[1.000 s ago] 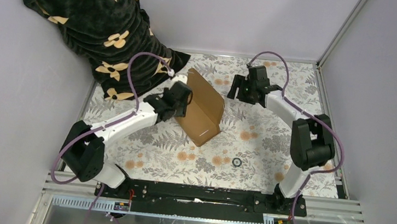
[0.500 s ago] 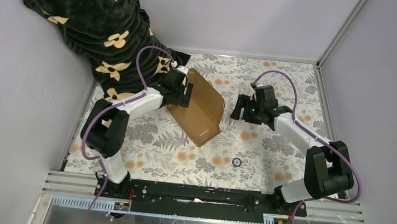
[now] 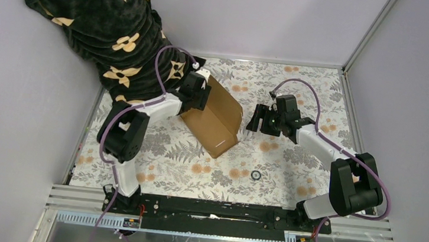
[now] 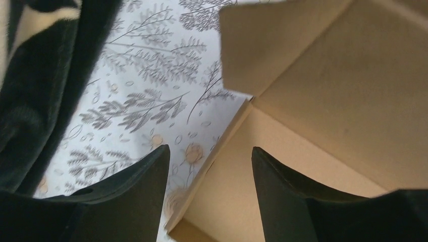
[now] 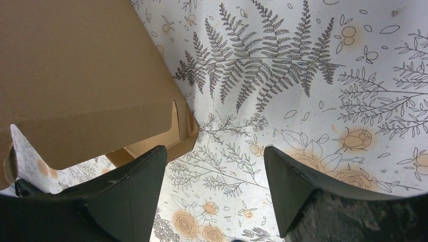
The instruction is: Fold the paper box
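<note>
Top external: paper box [image 3: 219, 120] stands half-formed on the floral table cover [image 3: 291, 164], with its panels raised, between the two claws. Left claw [image 3: 201, 98] sits at the box's far-left edge. Right claw [image 3: 254, 120] is near the opposite side, with a strip of cover showing between it and the cardboard.

Left wrist: left claw [image 4: 209, 164] has its jaws apart. The box [image 4: 328, 101] fills the view ahead and to the right of the claw. One cardboard edge runs down through the gap, loose between the fingers [image 4: 126, 201]. The right finger lies over cardboard, the left over the cover. Dark blanket [image 4: 35, 91] is off to the claw's left.

Right wrist: right claw [image 5: 214, 156] has its jaws apart, with only patterned cover in the gap. The box [image 5: 75, 65] lies ahead and to the left. Its notched corner tab is just beside the left fingertip [image 5: 151, 156]; I cannot tell whether they touch.

Small black ring [image 3: 256, 175] lies on the cover behind the right claw, toward the arm bases.
</note>
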Robot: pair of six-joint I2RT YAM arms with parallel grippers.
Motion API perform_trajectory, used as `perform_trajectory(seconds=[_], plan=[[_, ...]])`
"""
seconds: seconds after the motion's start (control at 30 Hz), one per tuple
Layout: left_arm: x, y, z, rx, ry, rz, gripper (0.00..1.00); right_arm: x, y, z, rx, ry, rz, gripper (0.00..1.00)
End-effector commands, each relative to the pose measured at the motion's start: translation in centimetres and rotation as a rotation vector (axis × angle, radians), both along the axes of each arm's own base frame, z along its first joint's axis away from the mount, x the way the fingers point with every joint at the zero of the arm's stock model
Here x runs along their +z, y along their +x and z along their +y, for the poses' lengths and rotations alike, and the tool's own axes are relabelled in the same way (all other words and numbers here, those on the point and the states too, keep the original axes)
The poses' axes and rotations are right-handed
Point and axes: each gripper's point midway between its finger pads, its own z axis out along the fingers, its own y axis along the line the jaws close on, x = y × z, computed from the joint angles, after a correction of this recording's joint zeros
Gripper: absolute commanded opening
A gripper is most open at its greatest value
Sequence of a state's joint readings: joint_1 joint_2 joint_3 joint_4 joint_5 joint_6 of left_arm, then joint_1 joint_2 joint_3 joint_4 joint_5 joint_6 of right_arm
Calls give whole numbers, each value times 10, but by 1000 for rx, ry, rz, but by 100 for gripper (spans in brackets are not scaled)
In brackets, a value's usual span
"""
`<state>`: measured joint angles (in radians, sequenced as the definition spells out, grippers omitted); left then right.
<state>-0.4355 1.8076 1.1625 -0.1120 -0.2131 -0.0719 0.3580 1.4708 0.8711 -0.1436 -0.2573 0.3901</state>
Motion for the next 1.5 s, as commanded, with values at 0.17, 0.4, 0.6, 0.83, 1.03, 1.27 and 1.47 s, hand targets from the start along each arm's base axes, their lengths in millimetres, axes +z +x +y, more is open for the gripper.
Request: perform_trajectory(seconds=[0.17, 0.4, 0.6, 0.83, 1.03, 1.27, 1.47], plan=[[-28, 12, -2, -38, -16, 87, 65, 8, -1, 9, 34, 57, -46, 78], [-34, 6, 4, -16, -4, 104, 55, 1, -4, 11, 40, 65, -35, 78], [-31, -7, 11, 40, -18, 114, 49, -4, -4, 13, 40, 77, -28, 78], [-41, -33, 25, 103, -25, 136, 49, -6, -4, 17, 45, 103, -29, 77], [-46, -38, 18, 100, -19, 131, 43, -5, -5, 17, 47, 108, -33, 76], [-45, -33, 6, 81, 40, 106, 39, -6, -9, 15, 50, 101, -36, 75], [-44, -31, -1, 59, 54, 89, 44, -8, -9, 14, 53, 96, -33, 75]])
